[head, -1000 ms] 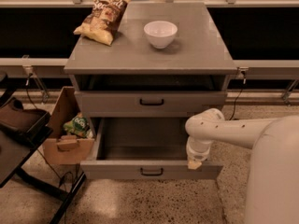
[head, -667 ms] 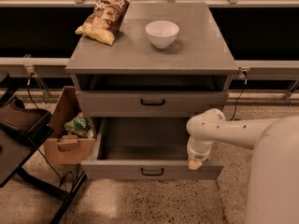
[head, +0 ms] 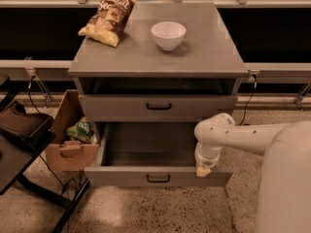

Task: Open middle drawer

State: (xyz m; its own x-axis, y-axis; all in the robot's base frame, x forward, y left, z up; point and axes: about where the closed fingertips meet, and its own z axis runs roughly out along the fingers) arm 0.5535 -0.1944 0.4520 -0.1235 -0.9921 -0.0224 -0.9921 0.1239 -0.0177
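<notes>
With the middle drawer (head: pixel 121 177) standing well out and the gripper (head: pixel 203 170), its state impossible to tell, at the front's right end, any off-centre pull could skew and jam it.

As seen on my feed. Surface (head: pixel 214 52): a chip bag (head: pixel 108 14) stands propped up at its back left corner; a white bowl (head: pixel 168 34) stands upright near the centre, apart from the bag. Below left, on the speckled floor (head: pixel 146 208): an open cardboard box (head: pixel 65 152) holding a green packet (head: pixel 82 130), a black stand (head: pixel 19 125) just beside it. The gripper (head: pixel 203 170) hangs low at right, well apart from the box.
</notes>
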